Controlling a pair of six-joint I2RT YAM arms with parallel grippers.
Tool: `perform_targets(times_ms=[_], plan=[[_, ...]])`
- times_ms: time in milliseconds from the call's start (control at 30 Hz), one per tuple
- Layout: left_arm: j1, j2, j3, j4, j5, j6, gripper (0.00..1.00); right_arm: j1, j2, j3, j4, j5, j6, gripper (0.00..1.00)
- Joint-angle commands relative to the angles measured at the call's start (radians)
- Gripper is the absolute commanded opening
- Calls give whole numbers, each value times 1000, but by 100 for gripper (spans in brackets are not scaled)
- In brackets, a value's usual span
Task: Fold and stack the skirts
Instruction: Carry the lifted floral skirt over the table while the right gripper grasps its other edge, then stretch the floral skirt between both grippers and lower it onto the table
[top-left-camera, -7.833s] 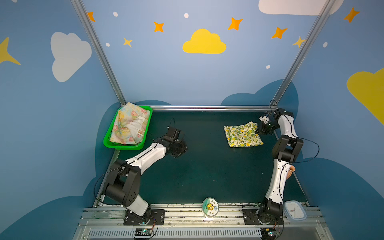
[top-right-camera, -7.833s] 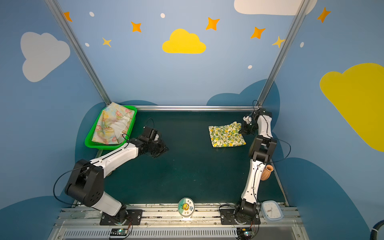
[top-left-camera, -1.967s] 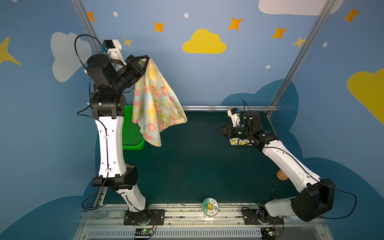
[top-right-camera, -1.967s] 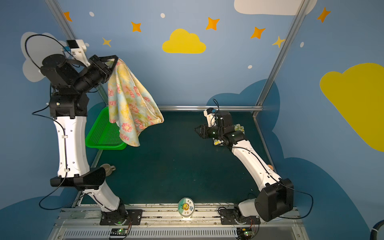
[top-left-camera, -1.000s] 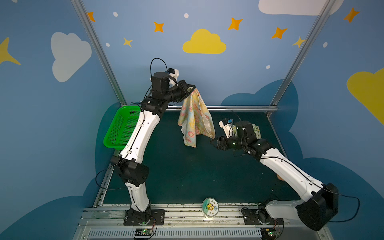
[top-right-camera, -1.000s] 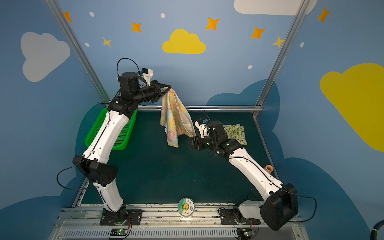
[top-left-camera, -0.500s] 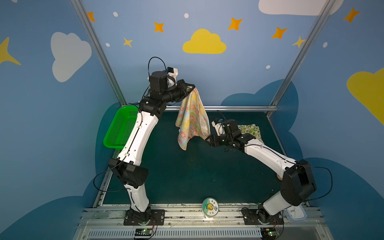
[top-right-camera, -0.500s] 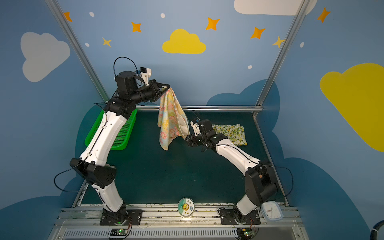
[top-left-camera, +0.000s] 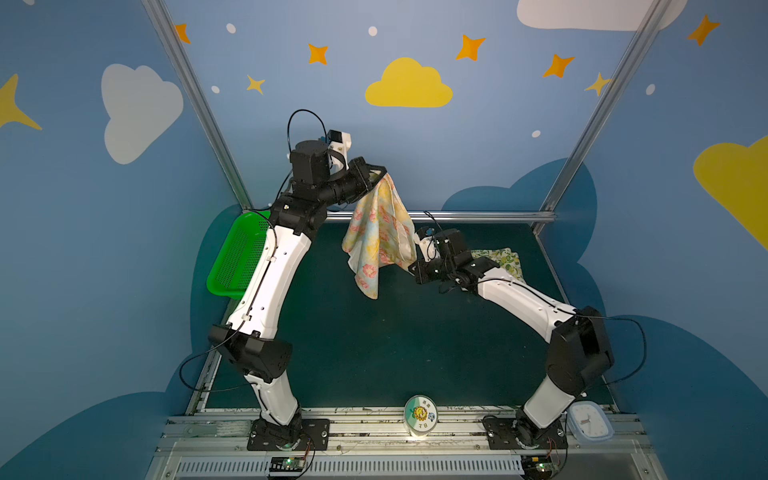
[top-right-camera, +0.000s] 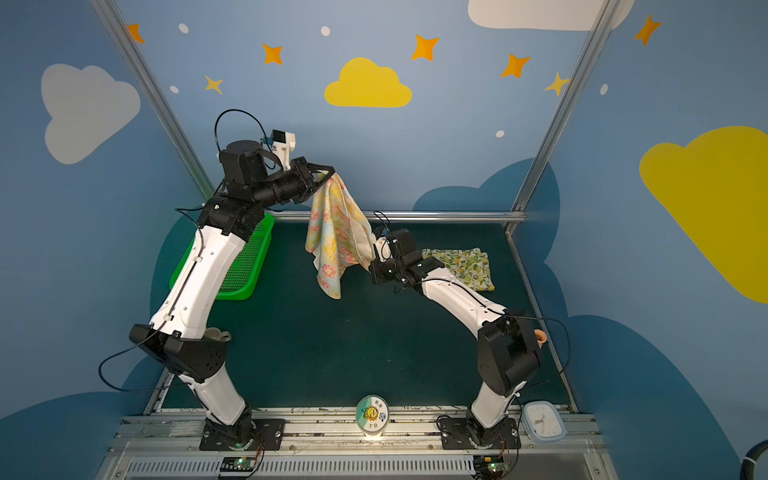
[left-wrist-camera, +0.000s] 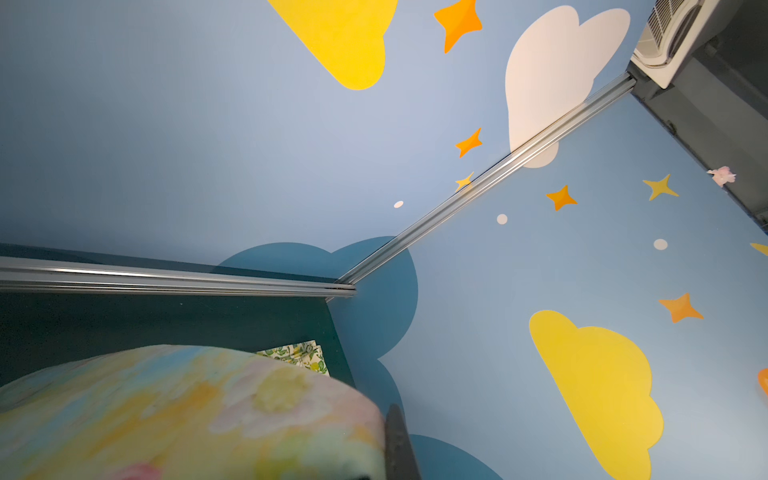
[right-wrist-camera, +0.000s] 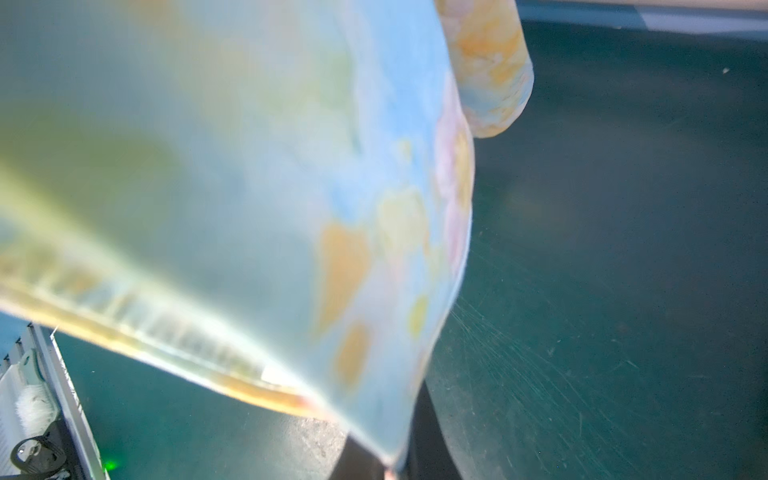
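Right jaws, wide a moment ago, now pinch the floral skirt (top-left-camera: 380, 232) hanging mid-frame from the clamped left jaws, so spreading it to fold looks next; lemon skirt (top-left-camera: 505, 259) lies on surface (top-left-camera: 374, 353), right.

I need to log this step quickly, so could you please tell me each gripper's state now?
Left gripper: closed, holding the flowered skirt up by one corner.
Right gripper: closed on that skirt's hanging edge.
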Motion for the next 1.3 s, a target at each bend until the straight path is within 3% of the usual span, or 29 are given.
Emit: perform_targets(times_ms=[0,300,400,567,733,1033,1133,1267], plan=[[33,-88,-42,17,-38,43,4,0,-89,31,-56,14,-58,0],[210,-262,-292,30,-68,18,4,-19,-374,-5,-174,131,-182,0],[240,-306,-376,11,-82,37,4,-54,-419,6,-219,117,-191,0],[260,-322,-503,31,-92,36,4,-126,-356,62,-269,83,-191,0],[267,-258,-521,74,-93,30,4,-191,-227,132,-226,30,-192,0],[279,-42,-290,103,-98,29,4,-276,7,436,-257,75,-247,0],[279,-58,-290,129,-95,42,4,-276,-37,409,-213,52,-266,0],[279,-153,-475,202,-95,46,4,-262,-128,239,-141,48,-274,0]])
